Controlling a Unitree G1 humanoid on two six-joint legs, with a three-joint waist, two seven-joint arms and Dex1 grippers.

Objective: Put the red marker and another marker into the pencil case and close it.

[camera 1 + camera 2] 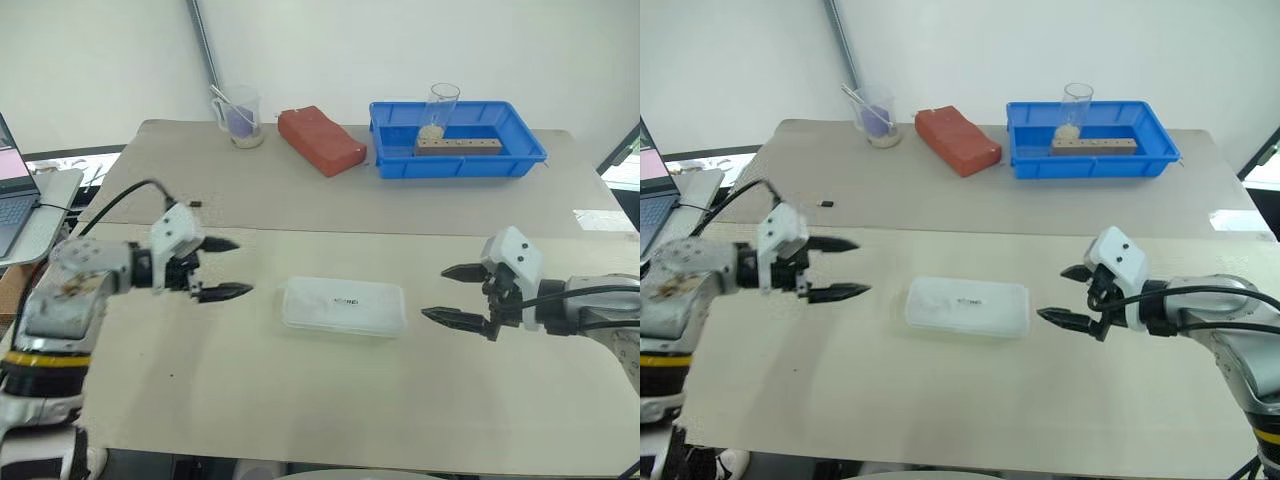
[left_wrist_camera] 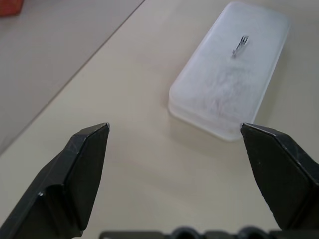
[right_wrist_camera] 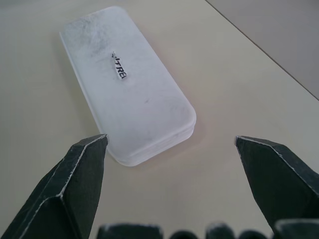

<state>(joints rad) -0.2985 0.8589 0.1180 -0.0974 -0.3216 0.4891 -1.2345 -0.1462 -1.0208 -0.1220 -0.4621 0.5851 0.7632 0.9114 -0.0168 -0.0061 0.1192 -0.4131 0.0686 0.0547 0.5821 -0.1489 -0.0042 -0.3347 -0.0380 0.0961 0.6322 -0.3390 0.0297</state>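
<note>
The pencil case (image 1: 343, 306) lies flat in the middle of the table with its lid down, a translucent white box with dark lettering on top; it also shows as the pencil case (image 2: 230, 68) and the pencil case (image 3: 128, 84) in the wrist views. My left gripper (image 1: 221, 268) hovers open a short way to its left, empty. On the other side, my right gripper (image 1: 447, 292) stands open and empty too, pointing at the case. Neither touches it. The red marker and the other marker are hidden from view.
At the back stand a blue tray (image 1: 520, 160) holding a wooden block and a clear cup, a red brick-like block (image 1: 320, 140), and a clear beaker (image 1: 238, 116) with purple contents. A laptop (image 1: 15, 190) sits off the table's left edge.
</note>
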